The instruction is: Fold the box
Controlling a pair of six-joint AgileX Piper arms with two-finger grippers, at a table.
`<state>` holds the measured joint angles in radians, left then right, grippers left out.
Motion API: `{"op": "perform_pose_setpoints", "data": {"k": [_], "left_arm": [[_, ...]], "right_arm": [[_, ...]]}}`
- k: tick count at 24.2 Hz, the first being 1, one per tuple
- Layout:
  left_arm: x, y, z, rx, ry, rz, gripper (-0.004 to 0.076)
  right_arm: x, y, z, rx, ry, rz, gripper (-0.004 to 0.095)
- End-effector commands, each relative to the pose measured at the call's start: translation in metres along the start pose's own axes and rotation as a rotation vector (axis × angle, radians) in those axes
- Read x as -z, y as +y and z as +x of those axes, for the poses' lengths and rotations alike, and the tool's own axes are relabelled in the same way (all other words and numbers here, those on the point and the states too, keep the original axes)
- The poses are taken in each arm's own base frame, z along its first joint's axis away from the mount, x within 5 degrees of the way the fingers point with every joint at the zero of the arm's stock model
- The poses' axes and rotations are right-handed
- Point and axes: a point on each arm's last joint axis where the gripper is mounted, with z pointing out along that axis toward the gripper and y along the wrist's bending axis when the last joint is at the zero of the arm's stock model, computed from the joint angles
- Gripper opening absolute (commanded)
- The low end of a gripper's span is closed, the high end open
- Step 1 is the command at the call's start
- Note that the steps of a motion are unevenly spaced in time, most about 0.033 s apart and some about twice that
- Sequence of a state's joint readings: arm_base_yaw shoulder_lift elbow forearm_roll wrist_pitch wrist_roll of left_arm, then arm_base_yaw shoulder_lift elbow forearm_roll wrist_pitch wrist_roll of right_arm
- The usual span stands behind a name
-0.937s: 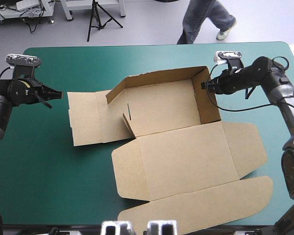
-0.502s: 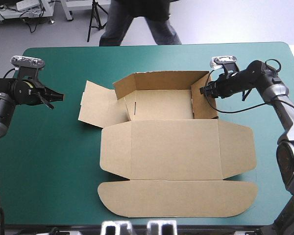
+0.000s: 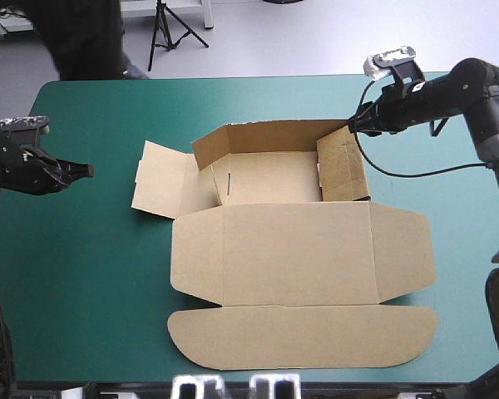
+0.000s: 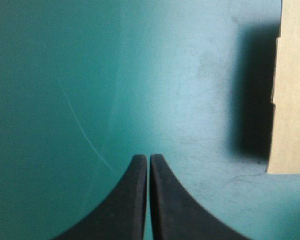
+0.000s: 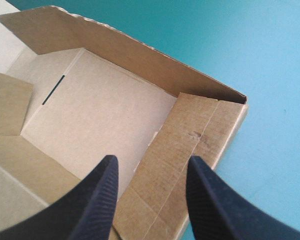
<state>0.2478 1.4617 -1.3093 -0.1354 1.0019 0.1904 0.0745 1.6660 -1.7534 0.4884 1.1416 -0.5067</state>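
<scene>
Lying around the middle of the teal-green cover (image 3: 91,274), the box (image 3: 299,249) is seen partly formed as an open tray. Its far wall (image 3: 270,133) and right wall (image 3: 343,166) are raised and meet at the far right corner. The left flap (image 3: 162,179) is spread outward and slightly lifted at the tray's left side, and a smaller inner flap (image 3: 204,187) is leaned in beside it. A narrow slot (image 3: 229,177) is cut in the tray floor near that left end. The lid (image 3: 299,266) is laid flat toward the near edge of the table, and its rounded tuck flap (image 3: 303,337) is stretched out flat just beyond it, nearest the robot.

The right gripper (image 3: 353,126) is held at the far right corner of the box. In the right wrist view the right gripper (image 5: 151,162) is shown with its black fingers (image 5: 102,195) apart, and the top of the right wall (image 5: 190,135) is framed between them. Whether the board is touched cannot be told.

The left gripper (image 3: 83,170) is held above bare cover at the left of the table, well apart from the left flap. In the left wrist view the left gripper (image 4: 149,165) is seen with its fingers pressed together and nothing between them. An edge of the left flap (image 4: 292,90) and its shadow on the cover are seen ahead of it and off to one side.
</scene>
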Motion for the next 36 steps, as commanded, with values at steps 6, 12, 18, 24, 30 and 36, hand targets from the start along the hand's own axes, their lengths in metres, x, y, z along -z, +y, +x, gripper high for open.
{"op": "perform_pose_setpoints", "data": {"k": [6, 12, 18, 24, 30, 36], "left_arm": [[0.006, -0.001, 0.0, 0.085, 0.039, 0.201, 0.0004], [0.006, -0.003, -0.006, 0.109, -0.024, 0.218, 0.0004], [0.006, -0.003, -0.006, 0.109, -0.028, 0.217, 0.0004], [0.004, -0.002, -0.006, 0.11, -0.024, 0.217, 0.0004], [0.004, -0.002, -0.006, 0.109, -0.023, 0.216, 0.0003], [0.004, -0.002, -0.007, 0.089, -0.034, 0.209, 0.0002]], "right_arm": [[0.088, 0.043, -0.007, -0.005, -0.128, 0.012, 0.0414], [0.048, -0.001, 0.001, -0.122, 0.056, 0.247, 0.0414], [-0.032, -0.024, 0.006, -0.239, 0.177, 0.063, 0.0414], [-0.071, -0.037, 0.015, -0.286, 0.25, 0.013, 0.0414], [-0.102, -0.041, 0.022, -0.327, 0.303, -0.034, 0.0414], [-0.118, -0.03, 0.022, -0.337, 0.32, -0.094, 0.0227]]}}
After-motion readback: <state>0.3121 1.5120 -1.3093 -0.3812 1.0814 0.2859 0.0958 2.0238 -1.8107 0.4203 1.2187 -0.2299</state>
